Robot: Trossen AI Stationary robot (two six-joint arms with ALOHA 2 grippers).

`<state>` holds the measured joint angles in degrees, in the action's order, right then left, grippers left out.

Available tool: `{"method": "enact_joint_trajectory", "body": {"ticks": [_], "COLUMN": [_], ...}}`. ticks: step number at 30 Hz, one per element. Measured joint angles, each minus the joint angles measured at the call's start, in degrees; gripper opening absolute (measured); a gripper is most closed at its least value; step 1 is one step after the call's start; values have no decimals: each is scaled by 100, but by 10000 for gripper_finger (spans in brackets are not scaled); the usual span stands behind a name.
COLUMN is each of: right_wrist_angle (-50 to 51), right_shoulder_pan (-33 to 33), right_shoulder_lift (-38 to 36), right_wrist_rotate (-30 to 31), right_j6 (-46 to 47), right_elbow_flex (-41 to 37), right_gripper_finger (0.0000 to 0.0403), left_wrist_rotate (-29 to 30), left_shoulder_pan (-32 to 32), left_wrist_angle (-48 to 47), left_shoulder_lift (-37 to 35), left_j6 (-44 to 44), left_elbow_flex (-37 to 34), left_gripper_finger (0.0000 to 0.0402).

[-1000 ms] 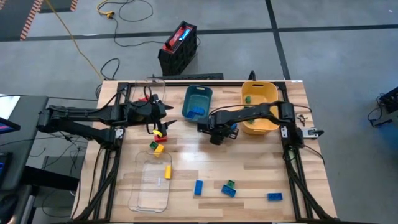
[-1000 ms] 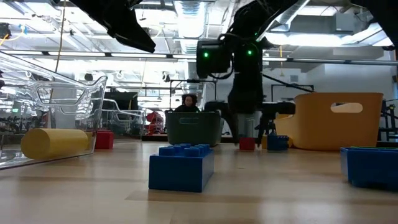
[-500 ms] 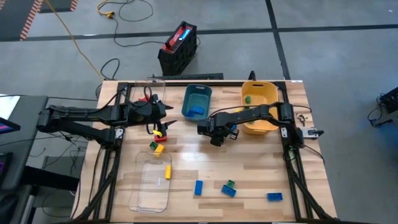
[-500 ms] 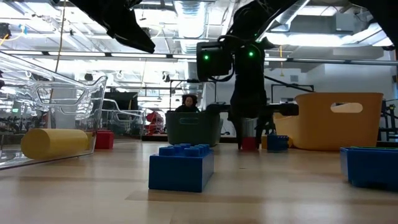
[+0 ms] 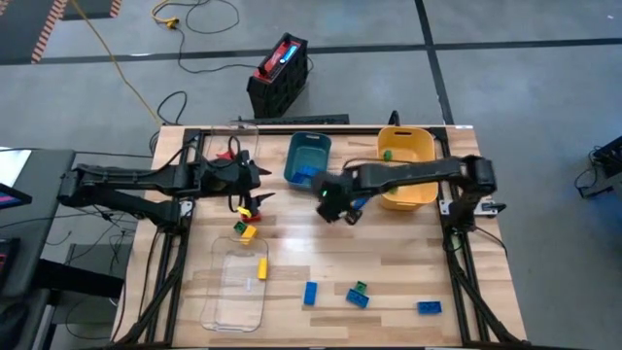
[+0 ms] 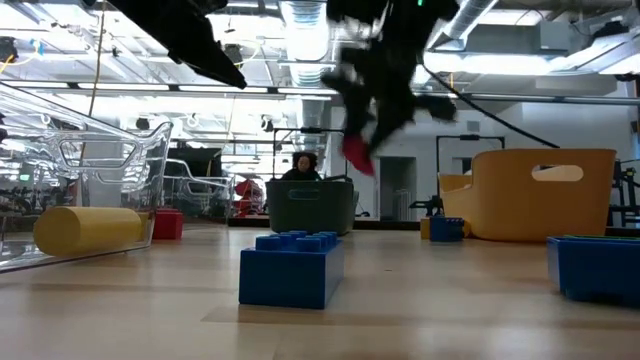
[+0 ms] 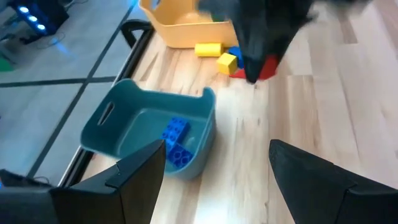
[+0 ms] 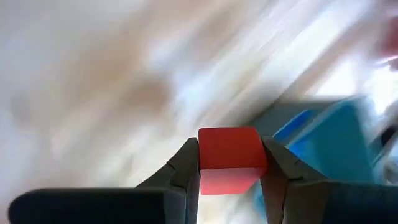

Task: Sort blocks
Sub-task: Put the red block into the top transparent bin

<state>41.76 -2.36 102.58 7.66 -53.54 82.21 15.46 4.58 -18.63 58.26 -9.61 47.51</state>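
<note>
Red block (image 8: 231, 158) is clamped between the right gripper (image 8: 230, 163) fingers, raised clear of the table (image 5: 389, 262) for carrying. Left gripper (image 7: 214, 168) waits open beside the teal bin (image 5: 309, 158).

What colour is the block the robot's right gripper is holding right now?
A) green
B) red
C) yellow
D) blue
B: in the right wrist view the red block sits pinched between the two fingers of the right gripper, and the low view shows it lifted off the table.
</note>
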Motion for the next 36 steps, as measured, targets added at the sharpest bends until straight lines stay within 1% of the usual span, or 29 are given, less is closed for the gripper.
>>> {"method": "enact_joint_trajectory", "body": {"ticks": [2,4,6,8,11,13,15,17,20,23,24,26,30,36], "right_wrist_angle": [-537,-1084,-1666,-2222,-3462,-4669,-5777,-6507,-6939,-7116,-7268,-7265,-7408,-7325], "right_shoulder_pan": [-109,-168,-146,-80,12,99,187,293,412,522,561,660,745,795], "right_shoulder_lift": [-354,-694,-1020,-1278,-1605,-1772,-1833,-1823,-1754,-1610,-1533,-1499,-1445,-1315], "right_wrist_rotate": [-761,-1232,-1294,-1315,-1344,-1340,-1237,-1026,-909,-865,-764,-556,-528,-255], "right_j6": [678,1190,1428,1641,2235,2620,2828,2836,2776,2711,2656,2499,2501,2501], "right_elbow_flex": [0,-129,-489,-955,-1723,-2245,-2703,-2985,-3104,-3103,-3101,-3110,-3086,-3103], "right_gripper_finger": [119,119,119,118,118,118,118,118,118,118,118,118,118,118], "left_wrist_rotate": [-15,-72,-267,-231,181,570,846,997,1074,1049,1032,973,912,888], "left_shoulder_pan": [-2,-2,-35,-143,-374,-575,-759,-859,-907,-912,-914,-946,-1048,-1201], "left_wrist_angle": [250,815,1449,1992,2958,3582,4035,4335,4842,5190,5237,5250,5247,5224], "left_shoulder_lift": [60,112,252,390,618,801,1058,1307,1650,1972,2051,2201,2430,2513], "left_j6": [-4,1,11,57,93,-56,-299,-422,-426,-406,-410,-459,-517,-765], "left_elbow_flex": [-75,-327,-624,-888,-1133,-1267,-1309,-1309,-1307,-1281,-1235,-1108,-863,-638], "left_gripper_finger": [279,279,279,279,279,279,279,279,279,279,279,279,279,275]}}
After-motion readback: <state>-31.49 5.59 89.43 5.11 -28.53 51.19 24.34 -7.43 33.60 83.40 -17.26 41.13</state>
